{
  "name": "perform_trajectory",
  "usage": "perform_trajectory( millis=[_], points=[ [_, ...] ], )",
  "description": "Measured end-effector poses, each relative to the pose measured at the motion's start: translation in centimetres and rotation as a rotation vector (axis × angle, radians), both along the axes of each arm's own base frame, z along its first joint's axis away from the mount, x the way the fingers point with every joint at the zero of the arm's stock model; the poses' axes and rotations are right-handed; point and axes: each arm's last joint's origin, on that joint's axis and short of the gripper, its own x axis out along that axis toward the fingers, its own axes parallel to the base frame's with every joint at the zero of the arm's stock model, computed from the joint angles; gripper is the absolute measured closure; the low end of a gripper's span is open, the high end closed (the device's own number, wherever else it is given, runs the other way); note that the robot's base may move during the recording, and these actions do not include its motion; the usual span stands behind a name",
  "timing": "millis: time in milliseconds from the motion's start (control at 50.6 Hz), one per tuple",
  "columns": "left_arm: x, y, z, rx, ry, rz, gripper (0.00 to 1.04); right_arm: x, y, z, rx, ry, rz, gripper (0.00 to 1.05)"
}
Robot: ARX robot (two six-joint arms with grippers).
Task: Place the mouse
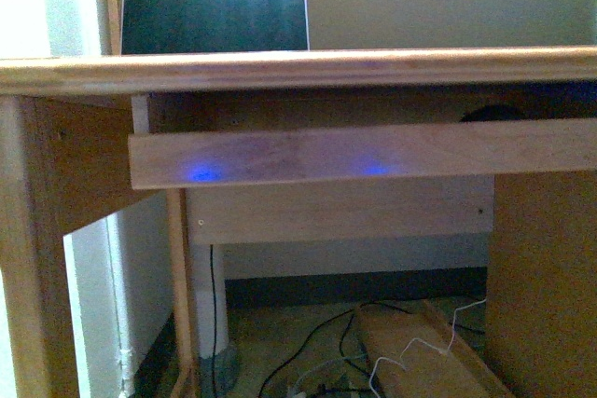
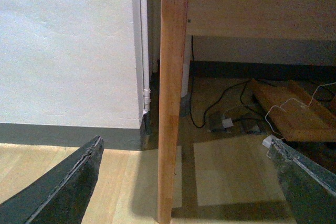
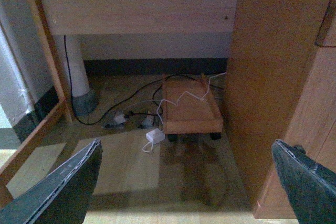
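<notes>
Peeking above the tray rail (image 1: 317, 151) — mouse (image 1: 492, 113) (left hand (image 2: 186, 139), right hand (image 3: 186, 141) agape).

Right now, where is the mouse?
In the front view the mouse shows as a dark hump at the right of the pull-out shelf, just behind its front board and under the desktop; neither wrist view shows it.

Edge-on wooden tabletop (image 1: 373, 67) carries a laptop (image 1: 214, 12) toward its left edge; the mouse (image 1: 492, 114) lies on the shelf (image 1: 326, 151) beneath.
</notes>
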Motion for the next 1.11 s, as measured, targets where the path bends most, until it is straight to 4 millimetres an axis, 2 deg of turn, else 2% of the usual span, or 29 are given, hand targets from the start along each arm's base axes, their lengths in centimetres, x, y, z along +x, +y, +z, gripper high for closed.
perform_trajectory(
  millis=[653,732,791,890,1008,1107],
  points=[
    [0.0,0.0,0.0,0.000,0.000,0.000,0.08,0.0,0.0,0.0,-0.002,0.000,0.003,0.07],
    [0.2,0.0,0.1,-0.166,0.226,-0.123,0.08,0.0,0.0,0.0,-0.002,0.000,0.003,0.07],
    [1.0,0.2,0.0,-0.231,0.320,-0.138,0.08,0.0,0.0,0.0,-0.002,0.000,0.003,0.07],
    [2.7,0.6,0.0,-0.207,0.356,-0.100,0.08,0.0,0.0,0.0,-0.002,0.000,0.003,0.07],
    [5.4,0.9,0.3,-0.043,0.332,-0.084,0.08,0.0,0.0,0.0,-0.002,0.000,0.003,0.07],
    [8.4,0.7,-0.2,0.205,0.262,-0.102,0.08,0.0,0.0,0.0,-0.002,0.000,0.003,0.07]
  ],
)
